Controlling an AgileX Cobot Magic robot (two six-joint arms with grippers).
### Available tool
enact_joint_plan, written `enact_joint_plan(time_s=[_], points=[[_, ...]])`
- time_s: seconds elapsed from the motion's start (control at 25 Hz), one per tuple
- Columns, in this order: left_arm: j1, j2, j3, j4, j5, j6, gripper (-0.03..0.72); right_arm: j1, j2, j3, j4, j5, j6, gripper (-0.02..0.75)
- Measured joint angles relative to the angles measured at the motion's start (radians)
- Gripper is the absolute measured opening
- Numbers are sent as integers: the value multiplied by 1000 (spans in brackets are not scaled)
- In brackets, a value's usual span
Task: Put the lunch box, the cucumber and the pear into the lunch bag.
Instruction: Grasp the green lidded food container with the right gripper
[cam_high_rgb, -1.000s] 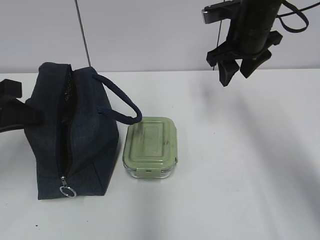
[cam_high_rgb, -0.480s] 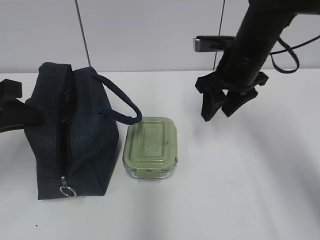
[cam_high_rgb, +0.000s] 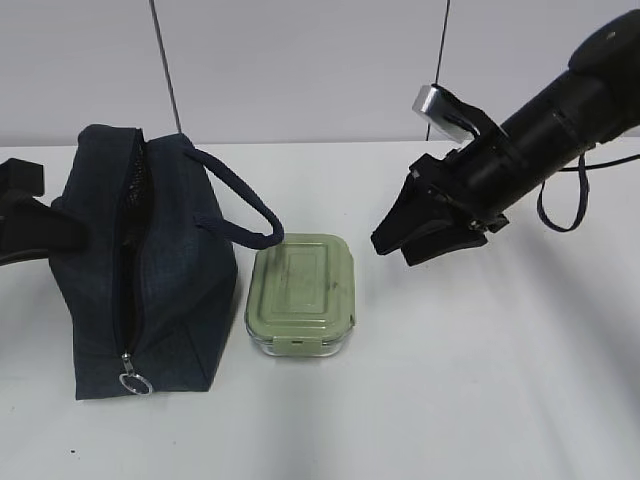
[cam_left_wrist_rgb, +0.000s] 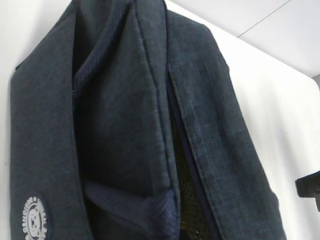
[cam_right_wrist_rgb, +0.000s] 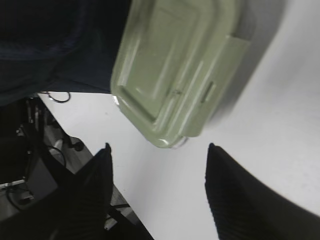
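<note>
Lunch box (cam_high_rgb: 301, 294) centre frame, beside unzipped bag (cam_high_rgb: 140, 265). Right gripper (cam_high_rgb: 412, 232) jaws spread, empty, nearing box. Next: straddle lid, clamp. Left gripper shut, at far left.

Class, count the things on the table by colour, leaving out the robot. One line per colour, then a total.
Navy: 1, the bag
Green: 1, the lunch box
Total: 2. No cucumber or pear is in view.
</note>
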Motion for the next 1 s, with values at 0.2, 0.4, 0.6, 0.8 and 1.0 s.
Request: enact_joint_plan(time_s=[0.2,0.4,0.6,0.8,1.0], points=[[0,0,0,0,0,0,-15,0,0,77,177,1,-145,458],[0,0,0,0,0,0,-15,-5,4,100,264,1,-210,458],[0,0,0,0,0,0,-15,-37,83,100,304,-2,-237,458],[0,0,0,0,0,0,-15,-46,151,100,348,-9,-271,458],[0,0,0,0,0,0,-15,-46,174,101,346,-11,-290,458]])
